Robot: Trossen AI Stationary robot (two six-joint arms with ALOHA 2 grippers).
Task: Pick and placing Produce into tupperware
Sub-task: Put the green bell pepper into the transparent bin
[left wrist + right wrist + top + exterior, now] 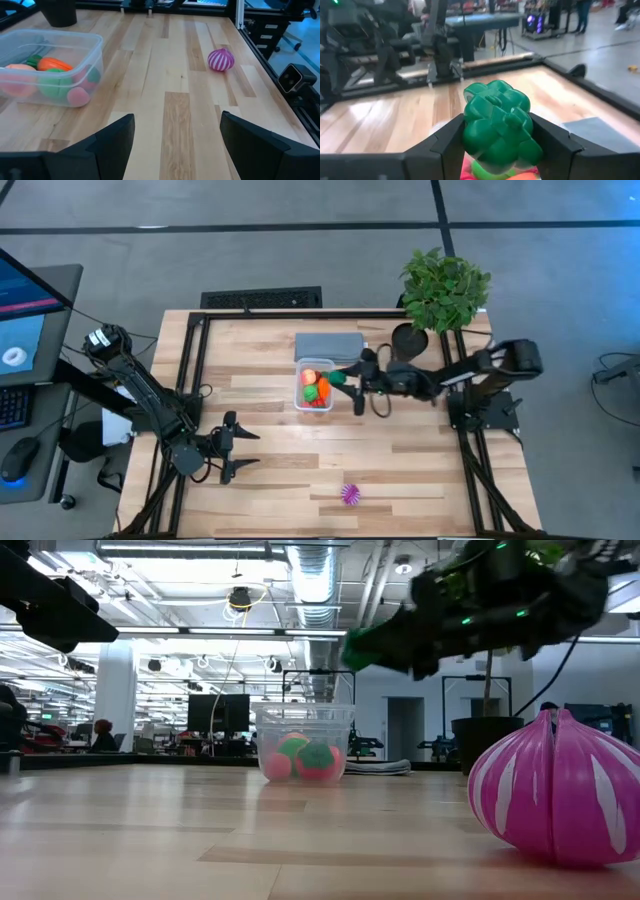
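Right gripper (340, 376) clamped on a green produce piece (501, 122) over the tupperware (314, 384) near the bench's far edge, tub contents partly hidden, purple produce (351, 494) alone near the front edge, left gripper (243, 451) spread wide, empty, over bare front-left boards.

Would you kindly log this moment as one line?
right gripper: holds green toy over tub | left gripper: open, idle | purple ball: on table

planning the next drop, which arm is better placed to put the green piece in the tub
Right. The right tool already grips the green produce piece and hangs at the tupperware's edge. The left tool is open, empty and well away from the tub.
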